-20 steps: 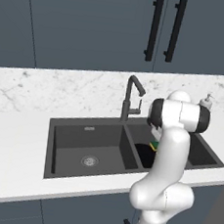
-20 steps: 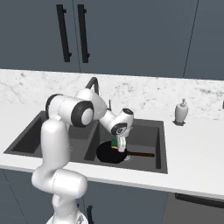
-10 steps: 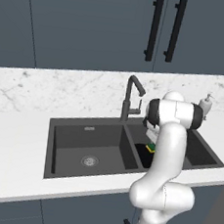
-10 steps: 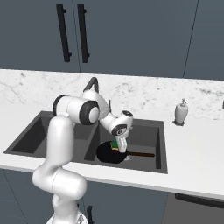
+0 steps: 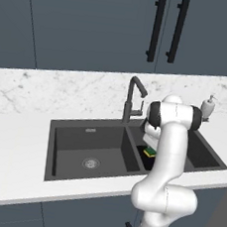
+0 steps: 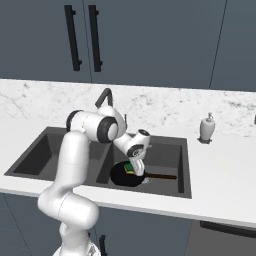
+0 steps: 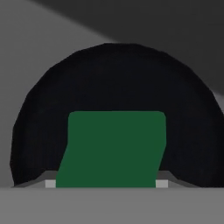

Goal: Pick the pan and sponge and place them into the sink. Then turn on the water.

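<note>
In the left base view, the gripper [image 5: 149,145] is seen lowered slightly further into the right basin of the sink [image 5: 84,125] than half a second ago, with the sponge [image 5: 149,151] clamped between its jaws. In the right base view, the pan [image 6: 122,177] is found directly beneath the gripper [image 6: 134,164]. In the hand view, the sponge [image 7: 113,148] is framed just ahead against the pan [image 7: 113,74], so scrubbing appears due next, while the faucet [image 5: 132,100] behind is left untouched.

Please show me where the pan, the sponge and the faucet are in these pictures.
pan [image 6: 120,176]: right base view, on its black bottom, left of the sponge.
sponge [image 7: 113,146]: hand view, on its green top.
faucet [image 5: 129,103]: left base view, on its upright stem.
</note>
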You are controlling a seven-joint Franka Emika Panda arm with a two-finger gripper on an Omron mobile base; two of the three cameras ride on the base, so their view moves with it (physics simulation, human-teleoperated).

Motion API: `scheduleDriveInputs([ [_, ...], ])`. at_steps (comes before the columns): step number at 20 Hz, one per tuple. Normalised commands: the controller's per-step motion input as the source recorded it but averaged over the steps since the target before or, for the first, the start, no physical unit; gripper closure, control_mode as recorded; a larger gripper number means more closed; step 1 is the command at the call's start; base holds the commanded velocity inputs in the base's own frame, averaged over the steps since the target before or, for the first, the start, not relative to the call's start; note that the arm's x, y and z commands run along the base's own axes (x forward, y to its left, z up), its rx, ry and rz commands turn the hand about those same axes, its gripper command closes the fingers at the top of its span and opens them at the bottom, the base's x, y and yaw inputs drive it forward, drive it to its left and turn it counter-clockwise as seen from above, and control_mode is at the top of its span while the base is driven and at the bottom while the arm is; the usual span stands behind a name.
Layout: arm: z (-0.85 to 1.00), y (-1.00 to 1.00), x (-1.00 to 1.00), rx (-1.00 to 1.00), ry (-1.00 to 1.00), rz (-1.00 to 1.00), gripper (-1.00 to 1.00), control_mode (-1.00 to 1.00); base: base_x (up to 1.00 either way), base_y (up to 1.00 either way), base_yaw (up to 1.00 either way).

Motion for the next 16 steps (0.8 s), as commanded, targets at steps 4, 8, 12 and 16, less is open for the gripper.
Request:
scheduleDriveInputs([
  [4,-0.24,0.10,0.10,0.00,0.00,0.08,1.00,-1.00,0.00,0.00,0.00],
  [8,-0.18,0.05,0.14,0.00,0.00,0.08,-1.00,-1.00,0.00,0.00,0.00],
  [12,-0.06,0.00,0.16,0.00,0.00,0.08,-1.00,-1.00,0.00,0.00,0.00],
  [16,0.00,0.00,0.01,0.00,-0.01,0.08,-1.00,-1.00,0.00,0.00,0.00],
])
